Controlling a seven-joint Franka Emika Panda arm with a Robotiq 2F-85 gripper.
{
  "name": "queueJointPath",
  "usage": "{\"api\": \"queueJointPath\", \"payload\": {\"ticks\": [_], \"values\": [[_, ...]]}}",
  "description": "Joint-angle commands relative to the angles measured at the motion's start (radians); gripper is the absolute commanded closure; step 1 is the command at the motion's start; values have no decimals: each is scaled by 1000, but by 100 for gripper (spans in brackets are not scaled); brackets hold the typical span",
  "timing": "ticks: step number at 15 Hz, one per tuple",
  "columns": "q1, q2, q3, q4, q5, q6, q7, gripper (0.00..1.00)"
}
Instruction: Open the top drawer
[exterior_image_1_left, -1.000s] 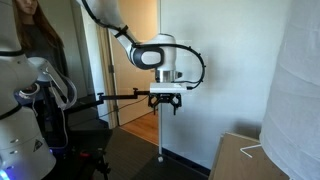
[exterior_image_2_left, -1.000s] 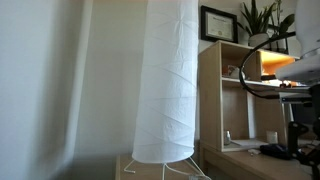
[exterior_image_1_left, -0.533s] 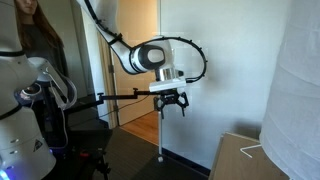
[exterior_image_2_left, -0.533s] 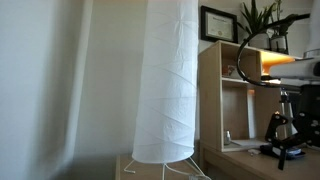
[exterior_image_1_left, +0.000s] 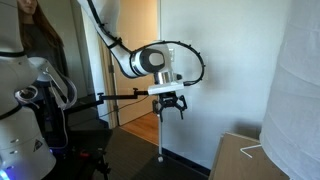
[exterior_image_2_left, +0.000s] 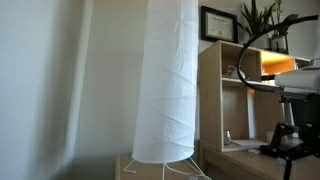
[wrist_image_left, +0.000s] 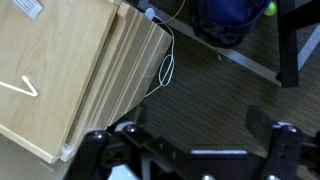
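Top drawer: it cannot be picked out for certain in any view. The likeliest place for it is the light wooden cabinet (wrist_image_left: 60, 70), which the wrist view shows from above, filling the left part of the picture. Along the cabinet's right-hand side run several stacked strips of wood (wrist_image_left: 135, 70) that look like drawer fronts. Whether any of them is pulled out cannot be told.

The gripper (wrist_image_left: 190, 155) lies along the bottom of the wrist view. Its 2 fingers (wrist_image_left: 100, 150) are spread wide apart with nothing between them. It hangs above dark carpet (wrist_image_left: 220, 100), to the side of the cabinet and not touching it. A thin white cord (wrist_image_left: 168, 65) trails from the cabinet's far corner and loops on the carpet. A blue bag (wrist_image_left: 230, 20) sits at the top of that view under a dark frame.

In an exterior view the gripper (exterior_image_1_left: 168, 106) points downward in mid-air in front of a white wall, with the arm (exterior_image_1_left: 140, 60) bent above it. The cabinet (exterior_image_1_left: 240, 158) shows only as a corner at the lower right, lower than the gripper and well apart from it. A person (exterior_image_1_left: 35, 40) stands at the left behind a white machine (exterior_image_1_left: 25, 110).

A tall white paper lamp (exterior_image_2_left: 165, 80) fills the middle of an exterior view. To its right are a wooden shelf unit (exterior_image_2_left: 225, 90), a framed picture (exterior_image_2_left: 217, 22) and a plant (exterior_image_2_left: 262, 18)
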Motion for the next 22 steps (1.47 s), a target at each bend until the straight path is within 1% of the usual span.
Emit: {"api": "queueJointPath", "payload": {"ticks": [1,6,9,10,14,18,19,22], "values": [[-14,0,13,1,-2,-3,0,0],[-15,7,12,6,-3,-10,-2,0],[-9,45,14,31,-10,-10,-4,0],[-2,65,11,46,-27,-18,7,0],[8,138,21,105,-33,-21,-6,0],[23,207,7,175,-104,14,13,0],[32,222,-4,193,-140,23,35,0],[39,269,-12,244,-214,23,49,0]]}}
